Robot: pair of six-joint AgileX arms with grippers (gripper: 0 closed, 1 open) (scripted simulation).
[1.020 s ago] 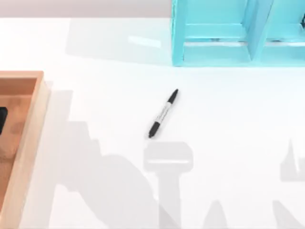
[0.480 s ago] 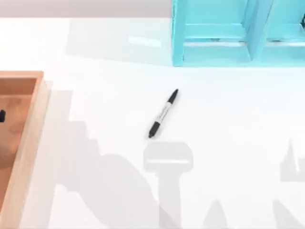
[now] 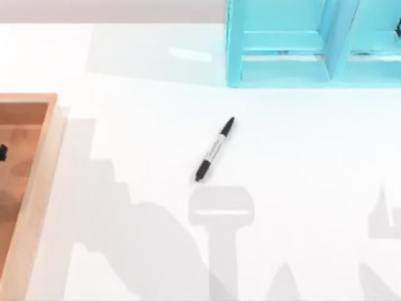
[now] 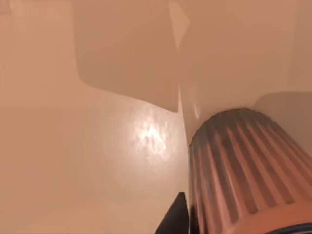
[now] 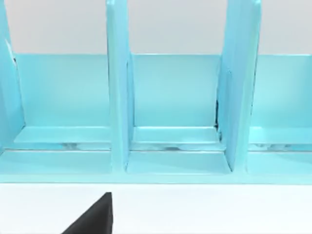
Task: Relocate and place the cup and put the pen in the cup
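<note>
top view: pen (image 3: 215,149) lying flat and slanted on the white table (image 3: 138,125), about mid-table, well apart from the wooden tray (image 3: 39,169) at the left edge and from the turquoise shelf unit (image 3: 301,44) at the back right. small dark speck at the tray's far left edge (image 3: 2,152), probably part of the left arm's gripper, too little of it to be sure.

left wrist view: cup (image 4: 243,170) close against the camera, ribbed reddish-brown wall with a dark rim, set on the tray floor (image 4: 87,146) near an inner corner. 1 dark fingertip (image 4: 175,219) just beside the cup wall; cannot tell how far apart the fingers stand, nor whether anything is held.

right wrist view: facing the shelf unit's compartments (image 5: 175,107), with 1 dark finger edge (image 5: 95,217) low over the table; right arm parked, opening impossible to judge.

step in hand, by judgement: closing on the cup inside the tray, ahead of lifting it out. best done by centring the cup wall between both fingers, gripping below the rim and squarely, keeping the cup upright. worth lifting straight up clear of the tray wall before any sideways travel, then setting down on open table within easy reach of the pen. 2 things to watch: a finger catching the tray wall, and a tilted grip tipping the cup.
</note>
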